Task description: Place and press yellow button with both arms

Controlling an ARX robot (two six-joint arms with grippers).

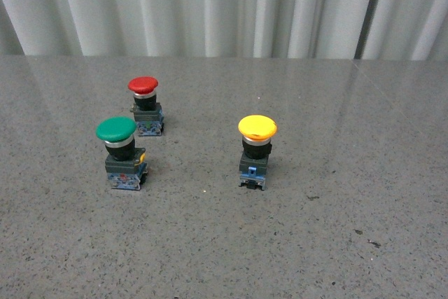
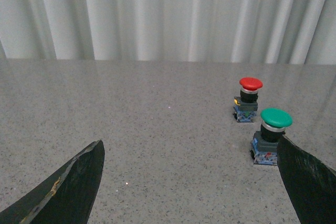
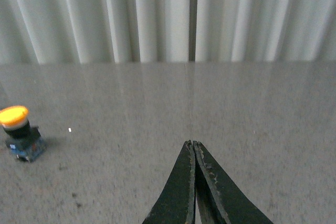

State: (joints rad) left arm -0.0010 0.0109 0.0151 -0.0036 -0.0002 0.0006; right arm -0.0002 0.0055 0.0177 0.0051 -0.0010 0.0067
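Observation:
The yellow button (image 1: 257,128) stands upright on the grey table, right of centre in the front view, with a black collar and a dark base with blue parts. It also shows far off to one side in the right wrist view (image 3: 16,121). Neither arm shows in the front view. My left gripper (image 2: 191,156) is open and empty, its black fingers (image 2: 73,187) wide apart over bare table; the green button stands just beyond one finger. My right gripper (image 3: 193,144) is shut on nothing, its fingertips together above the table, well away from the yellow button.
A green-capped button (image 1: 116,131) stands at the left of the table, and a red-capped button (image 1: 143,86) behind it. Both show in the left wrist view, the green one (image 2: 276,118) and the red one (image 2: 250,84). White curtains (image 1: 224,5) hang behind the table.

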